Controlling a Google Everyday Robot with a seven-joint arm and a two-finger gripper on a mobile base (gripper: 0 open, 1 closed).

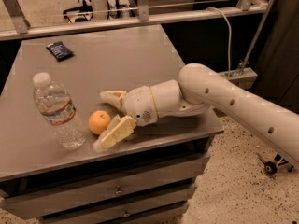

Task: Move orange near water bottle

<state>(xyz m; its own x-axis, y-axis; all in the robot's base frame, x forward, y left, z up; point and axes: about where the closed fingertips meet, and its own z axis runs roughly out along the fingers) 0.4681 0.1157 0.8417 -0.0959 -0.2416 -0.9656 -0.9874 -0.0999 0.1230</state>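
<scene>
- The gripper (102, 120) lay low over the front of the table (117, 59), fingers spread apart, gripping nothing.
- The orange (99, 122) rested on the table between those fingers.
- The water bottle (57, 111) stood upright just beside the orange.

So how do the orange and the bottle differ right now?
The orange is small, round and opaque; the bottle is tall, clear and ribbed, standing upright. The orange sits inside the open gripper; the bottle stands just outside it. Both rest on the table, close together.
</scene>
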